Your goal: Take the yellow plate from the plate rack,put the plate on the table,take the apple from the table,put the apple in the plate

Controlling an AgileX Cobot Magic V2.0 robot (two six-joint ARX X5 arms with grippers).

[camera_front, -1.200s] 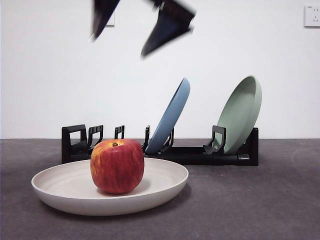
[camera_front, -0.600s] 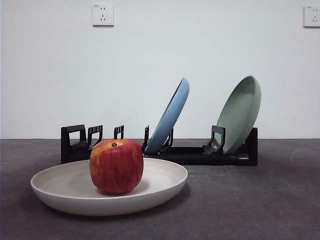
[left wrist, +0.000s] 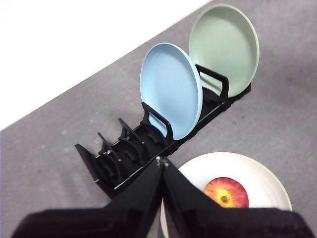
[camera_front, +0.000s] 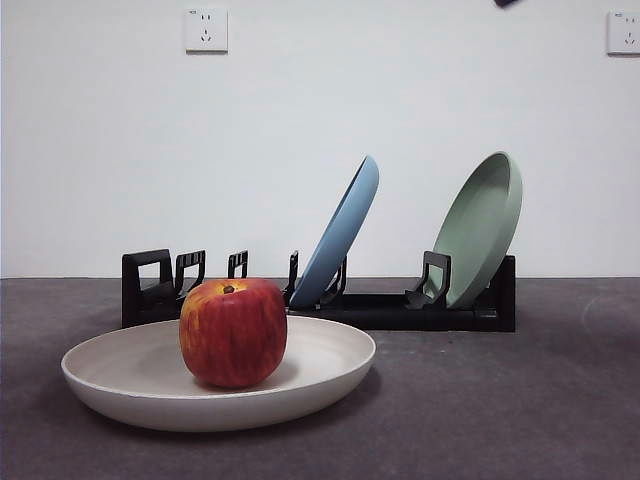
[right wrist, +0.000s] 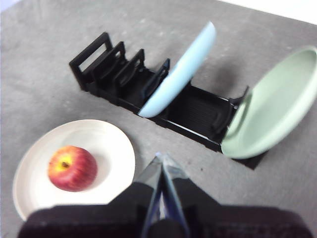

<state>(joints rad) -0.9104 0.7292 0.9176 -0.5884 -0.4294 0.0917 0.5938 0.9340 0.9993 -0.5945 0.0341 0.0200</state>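
Apple point(camera_front: 233, 332) sitting in the yellow plate point(camera_front: 320, 375) on the table point(camera_front: 520, 400), plate rack point(camera_front: 400, 310) just behind, my left gripper point(left wrist: 162, 161) pinched closed up high, right gripper point(right wrist: 159, 157) likewise closed, both holding nothing.

A bare test bench is suggested: a grey table point(camera_front: 560, 420), a blank white wall point(camera_front: 300, 120), two sockets point(camera_front: 205, 29).

Apple point(right wrist: 72, 168) in yellow plate point(right wrist: 114, 148), plate rack point(right wrist: 193, 118) beyond, right gripper point(right wrist: 161, 161) jaws seemingly closed
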